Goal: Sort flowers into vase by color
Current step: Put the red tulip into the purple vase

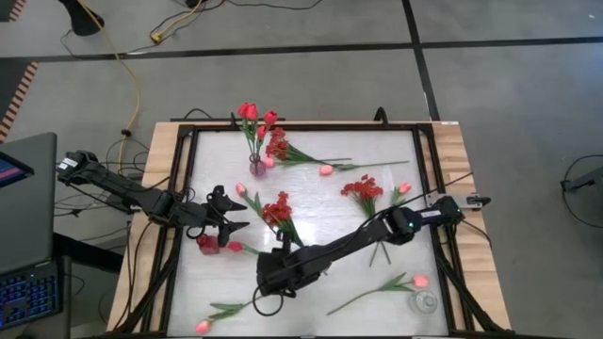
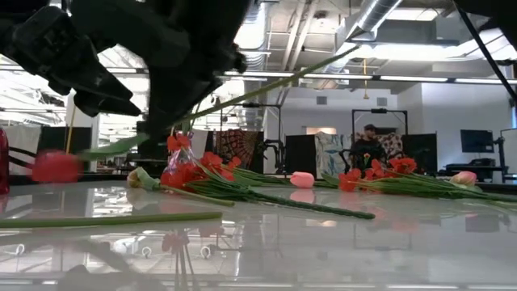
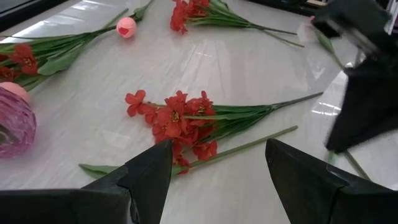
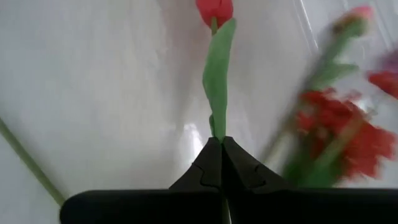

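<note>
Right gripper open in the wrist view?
No: the right gripper is shut on the red tulip, pinching its green stem between the fingertips.

Glossy white tabletop [image 1: 311,188] in a pale wooden frame [image 1: 160,169]; glass vase [image 1: 257,168].

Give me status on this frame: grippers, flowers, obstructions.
Right gripper shut on red tulip. Left gripper open over red spray. Vase holds red tulips. Nothing blocking.

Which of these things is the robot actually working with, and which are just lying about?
Part of the job:
red tulip, held in the shut right tool
red blossom spray, in front of the open left tool
pink tulip
purple vase

Just lying about:
laptop
yellow cable
</note>
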